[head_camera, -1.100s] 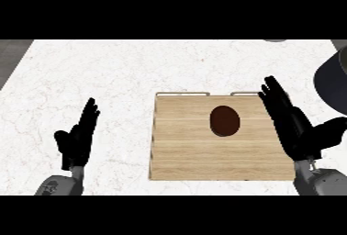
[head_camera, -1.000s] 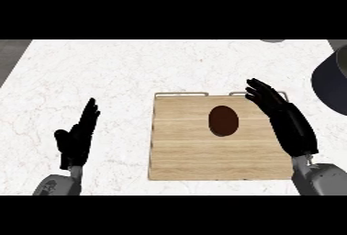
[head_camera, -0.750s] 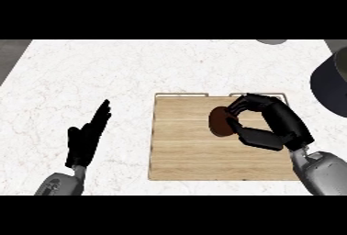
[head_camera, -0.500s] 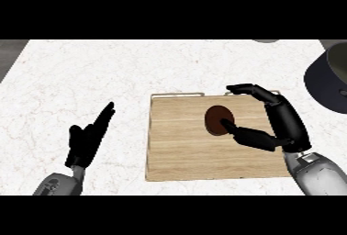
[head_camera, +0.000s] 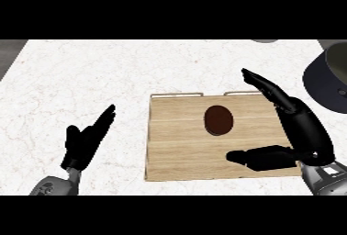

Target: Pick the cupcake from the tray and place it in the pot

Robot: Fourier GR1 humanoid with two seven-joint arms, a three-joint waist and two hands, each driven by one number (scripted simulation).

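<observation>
Right hand (head_camera: 301,126) is hovering spread over the tray's right side, fingers straight, thumb jutting toward the cupcake (head_camera: 219,120) without touching it. Cupcake is lying on the wooden tray (head_camera: 176,156). Pot (head_camera: 331,79) is sitting at upper right. Left hand (head_camera: 85,141) is resting open over the counter (head_camera: 88,82).

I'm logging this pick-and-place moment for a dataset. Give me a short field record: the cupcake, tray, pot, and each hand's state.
cupcake: brown cupcake lying on the tray, not held
tray: wooden tray on the white counter
pot: dark pot at the view's right edge, beyond the tray
right hand: right hand open over the tray's right side, fingers and thumb apart, beside the cupcake
left hand: left hand open, resting at lower left
</observation>
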